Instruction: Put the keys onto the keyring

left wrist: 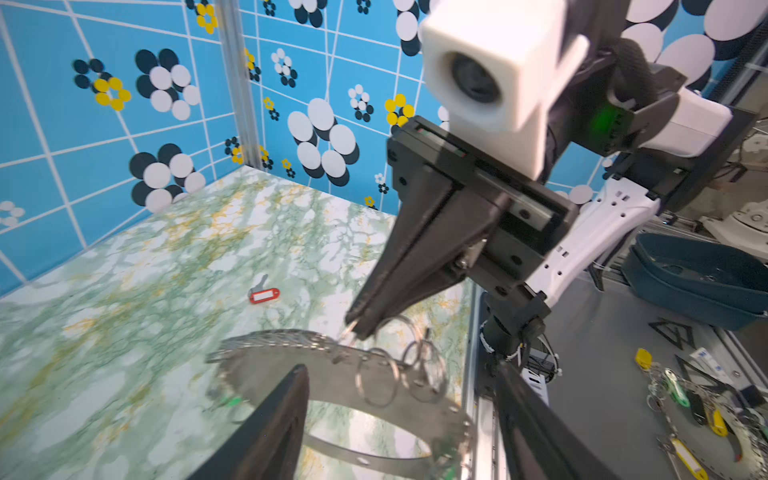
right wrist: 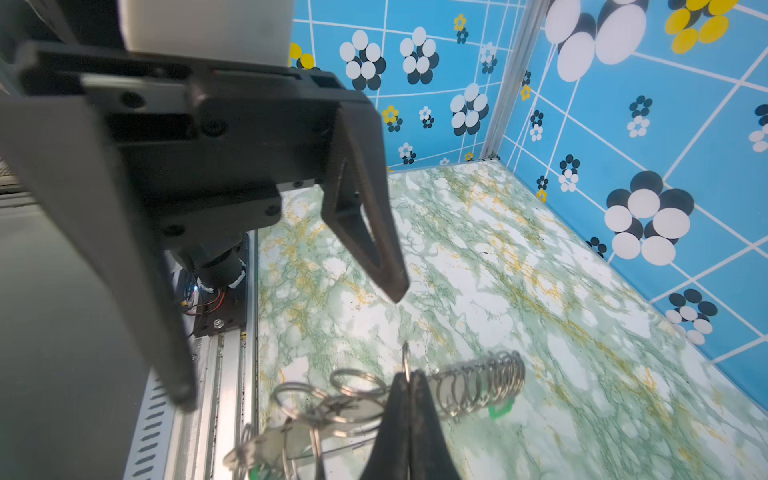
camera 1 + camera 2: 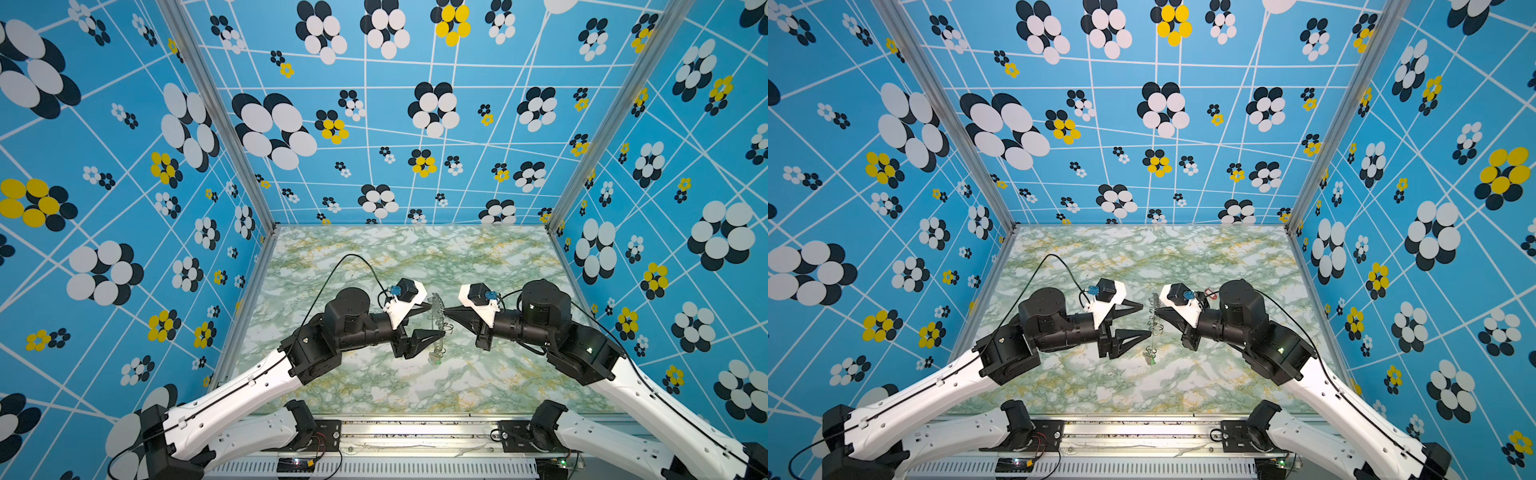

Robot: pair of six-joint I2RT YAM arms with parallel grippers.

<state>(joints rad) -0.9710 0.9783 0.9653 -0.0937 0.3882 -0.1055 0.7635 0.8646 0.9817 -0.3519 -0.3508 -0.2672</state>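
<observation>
The keyring (image 1: 340, 380) stands on edge over the tabletop (image 1: 124, 332), my right hand (image 2: 409, 380) clamped on 1 wire ring, I think to present the rings. My left hand (image 3: 437, 319), apart, straddles the plate, probably to steady it. The red key (image 1: 264, 294) lies loose, well apart.

Keyring (image 1: 332, 370), held on edge at mid-table, fills the gap between the left gripper (image 3: 438, 319), jaws apart, and the right gripper (image 3: 444, 311), pinched on one ring. Red key (image 1: 264, 294) lies right of centre, beside the right arm. The table's (image 3: 415, 257) far half is bare; walls (image 3: 374, 124) close three sides.
</observation>
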